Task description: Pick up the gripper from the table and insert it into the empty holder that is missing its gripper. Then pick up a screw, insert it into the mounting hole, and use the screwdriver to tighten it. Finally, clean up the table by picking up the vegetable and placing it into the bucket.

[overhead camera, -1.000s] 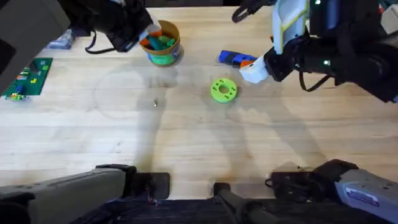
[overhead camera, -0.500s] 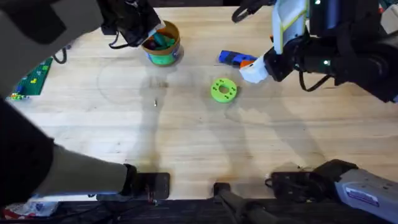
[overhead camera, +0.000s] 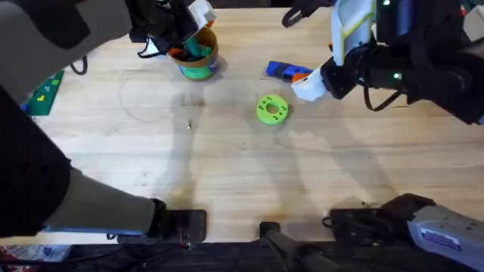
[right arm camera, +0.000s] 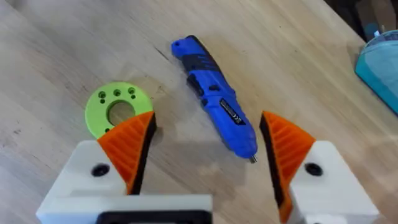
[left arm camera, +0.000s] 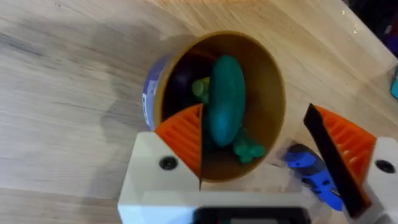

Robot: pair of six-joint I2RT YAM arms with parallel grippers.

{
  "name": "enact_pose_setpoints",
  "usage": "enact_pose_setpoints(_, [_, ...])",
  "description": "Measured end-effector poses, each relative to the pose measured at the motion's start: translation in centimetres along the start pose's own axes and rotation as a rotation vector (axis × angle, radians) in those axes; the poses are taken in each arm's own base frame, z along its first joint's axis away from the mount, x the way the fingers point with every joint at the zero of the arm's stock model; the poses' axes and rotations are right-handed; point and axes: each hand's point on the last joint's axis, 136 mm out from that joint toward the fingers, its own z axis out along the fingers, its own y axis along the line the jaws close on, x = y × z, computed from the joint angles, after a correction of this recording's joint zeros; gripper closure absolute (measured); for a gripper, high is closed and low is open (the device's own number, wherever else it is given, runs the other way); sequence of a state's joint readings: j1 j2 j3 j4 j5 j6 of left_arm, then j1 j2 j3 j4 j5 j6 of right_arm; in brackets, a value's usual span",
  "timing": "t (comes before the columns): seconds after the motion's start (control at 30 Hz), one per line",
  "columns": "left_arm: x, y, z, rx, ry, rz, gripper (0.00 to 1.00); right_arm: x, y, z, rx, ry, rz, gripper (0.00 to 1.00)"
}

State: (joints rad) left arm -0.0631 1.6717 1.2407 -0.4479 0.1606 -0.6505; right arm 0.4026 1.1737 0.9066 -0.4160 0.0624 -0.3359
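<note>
Since a second ago the left arm has swung up close under the overhead camera, its dark bulk now covering the desk's left side and much of the green circuit board (overhead camera: 34, 94) near the left edge; the right arm, the screwdriver and the disc lie as they did.

Largest after the arms is the wooden desk (overhead camera: 227, 166) itself. At its far edge, left of centre, stands the bucket (overhead camera: 198, 59), yellow-orange inside with a green band, and the left gripper (overhead camera: 185, 34) hangs right over it with its white, orange-padded fingers spread apart and nothing between them. In the left wrist view the bucket's rim (left arm camera: 273, 74) sits just beyond the fingers (left arm camera: 183, 134), and the teal-green vegetable (left arm camera: 225, 99) lies inside the bucket, leaning against its wall.

The right gripper (overhead camera: 308, 85) hovers near the far edge, right of centre, its orange pads (right arm camera: 130, 146) also wide apart and empty. The blue screwdriver (right arm camera: 214, 106) lies flat on the desk just beyond those fingers, touching neither. Beside it, nearer the desk's middle, rests the lime-green disc (overhead camera: 272, 109) with holes, apart from the screwdriver.
</note>
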Motion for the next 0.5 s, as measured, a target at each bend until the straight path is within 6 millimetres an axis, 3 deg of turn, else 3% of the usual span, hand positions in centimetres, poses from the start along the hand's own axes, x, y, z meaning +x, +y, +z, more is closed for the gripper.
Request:
enact_pose_setpoints(0.17, [-0.2, -0.1, -0.5, 0.007, -0.007, 0.002, 0.014, 0.5, 0.0, 0.0, 0.003, 0.021, 0.042, 0.018])
enact_pose_setpoints(0.27, [-0.8, -0.6, -2.1, 0.026, -0.032, 0.024, 0.014, 1.1, -0.1, -0.5, 0.007, 0.065, 0.092, 0.018])
enact_pose_setpoints(0.37, [-1.4, -1.5, -5.2, 0.057, -0.074, 0.072, 0.014, 0.6, -0.4, -2.1, 0.009, 0.088, 0.128, 0.018])
enact_pose_setpoints(0.5, [-0.9, -3.0, -11.0, 0.113, -0.114, 0.158, 0.014, -1.3, -1.3, -5.0, 0.026, 0.050, 0.153, 0.018])
